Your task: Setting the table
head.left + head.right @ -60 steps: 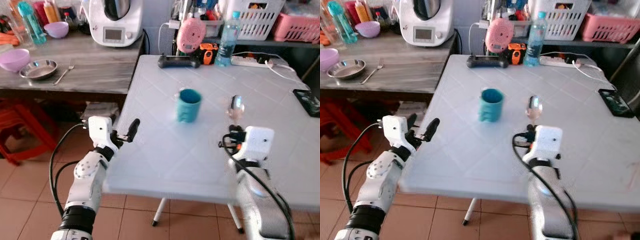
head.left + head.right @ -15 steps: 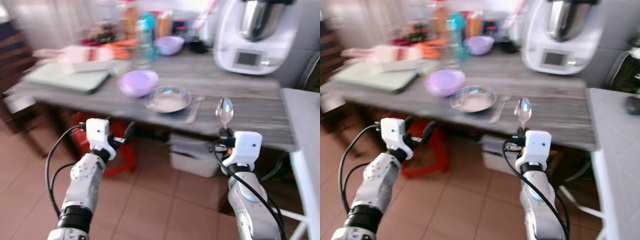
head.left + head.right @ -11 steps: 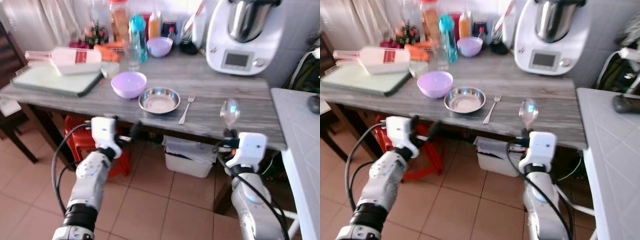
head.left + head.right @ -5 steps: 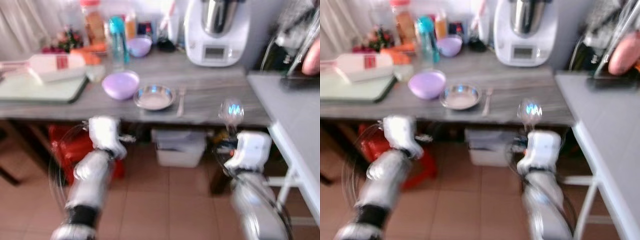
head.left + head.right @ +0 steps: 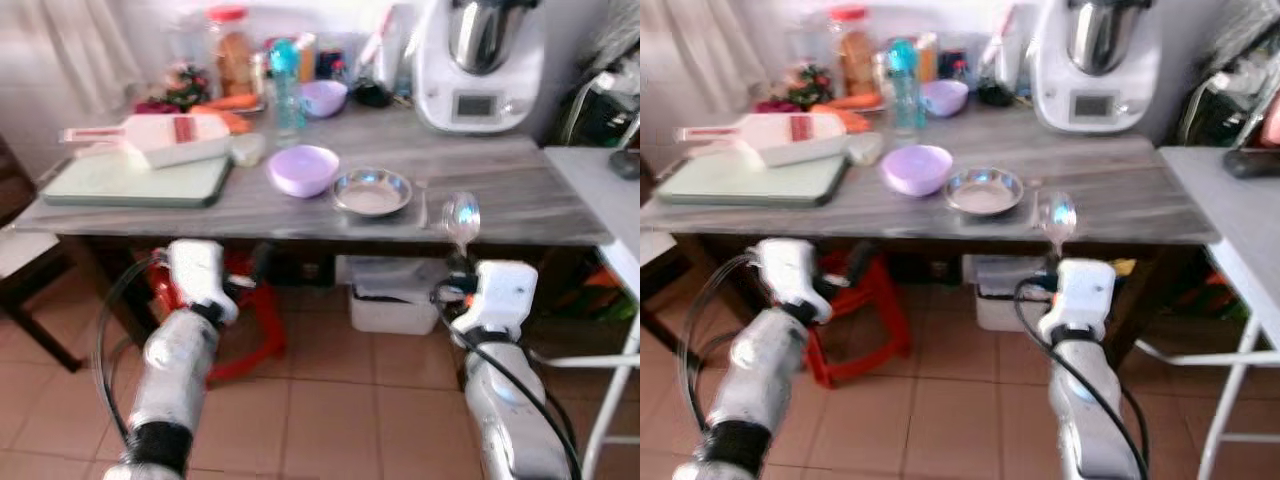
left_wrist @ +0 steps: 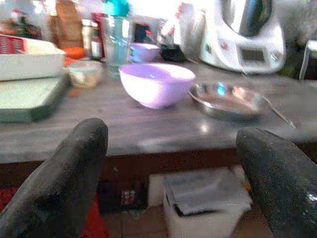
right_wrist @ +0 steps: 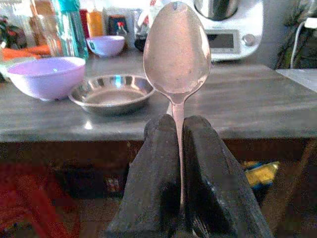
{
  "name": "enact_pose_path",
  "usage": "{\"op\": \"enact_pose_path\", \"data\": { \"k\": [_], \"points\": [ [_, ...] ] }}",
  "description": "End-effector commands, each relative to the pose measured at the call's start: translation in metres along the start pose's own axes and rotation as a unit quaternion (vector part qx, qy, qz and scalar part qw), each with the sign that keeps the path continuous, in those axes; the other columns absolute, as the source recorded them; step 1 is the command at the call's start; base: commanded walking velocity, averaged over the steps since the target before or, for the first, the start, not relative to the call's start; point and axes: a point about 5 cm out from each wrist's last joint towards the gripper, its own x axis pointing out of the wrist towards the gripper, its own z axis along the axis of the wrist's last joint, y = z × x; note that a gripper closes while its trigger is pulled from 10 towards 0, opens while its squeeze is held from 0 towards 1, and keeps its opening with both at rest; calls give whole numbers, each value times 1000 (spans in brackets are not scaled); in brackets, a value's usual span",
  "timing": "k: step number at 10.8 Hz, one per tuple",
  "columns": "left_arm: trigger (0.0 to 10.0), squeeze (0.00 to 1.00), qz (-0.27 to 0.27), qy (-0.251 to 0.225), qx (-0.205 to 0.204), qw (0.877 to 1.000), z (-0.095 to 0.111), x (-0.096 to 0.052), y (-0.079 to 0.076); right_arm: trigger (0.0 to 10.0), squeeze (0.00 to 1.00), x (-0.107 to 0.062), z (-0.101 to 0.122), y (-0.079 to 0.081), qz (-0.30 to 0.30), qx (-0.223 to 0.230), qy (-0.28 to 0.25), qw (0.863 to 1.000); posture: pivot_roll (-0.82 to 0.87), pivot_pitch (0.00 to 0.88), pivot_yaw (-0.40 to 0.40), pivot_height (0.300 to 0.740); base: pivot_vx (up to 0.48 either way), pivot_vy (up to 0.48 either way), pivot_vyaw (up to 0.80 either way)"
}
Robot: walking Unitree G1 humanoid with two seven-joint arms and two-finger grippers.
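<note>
Before a cluttered grey counter (image 5: 520,200), the right gripper (image 7: 177,144) holds a spoon (image 7: 177,54) upright, fingers pinched tight on its handle.

Bowl end up, the spoon's long axis runs vertical, rising straight out of the gripper near the counter's front edge. On the counter sit a lilac bowl (image 5: 304,170) just beside a steel dish (image 5: 371,191), with a fork (image 5: 422,204) lying beside the dish. A white kitchen machine (image 5: 478,62) stands at the back, and a green cutting board (image 5: 135,181) lies well apart to the left. The left gripper (image 6: 173,173) is held level in front of the counter edge, fingers spread wide and holding nothing.
</note>
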Motion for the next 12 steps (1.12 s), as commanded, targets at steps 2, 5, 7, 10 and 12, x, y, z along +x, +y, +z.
{"op": "enact_pose_path", "data": {
  "k": [2, 5, 7, 10, 12],
  "points": [
    [10000, 0, 25, -9, 24, 999, 4, -6, 9, 10000, 0, 1, 1, 5, 10, -8, -11, 1000, -1, 0, 30, 740, 0, 0, 0],
    [10000, 0, 50, 5, 45, 998, -2, -28, 25, 10000, 0, -8, -1, -6, -15, -21, -22, 999, 3, 0, 27, 740, 0, 0, 0],
    [10000, 0, 38, 7, 38, 999, -5, -33, 19, 10000, 0, -18, -12, -16, -28, -34, -3, 999, 4, 0, 24, 740, 0, 0, 0],
    [10000, 0, 3, -4, 24, 1000, -1, -24, 6, 10000, 0, -13, -10, -18, -34, -36, -10, 999, -10, 0, 29, 740, 0, 0, -683],
    [10000, 0, -2, -3, 23, 1000, 0, -25, 6, 10000, 0, -12, -10, -17, -34, -33, -10, 999, -7, 0, 33, 740, 289, 0, -203]
  ]
}}
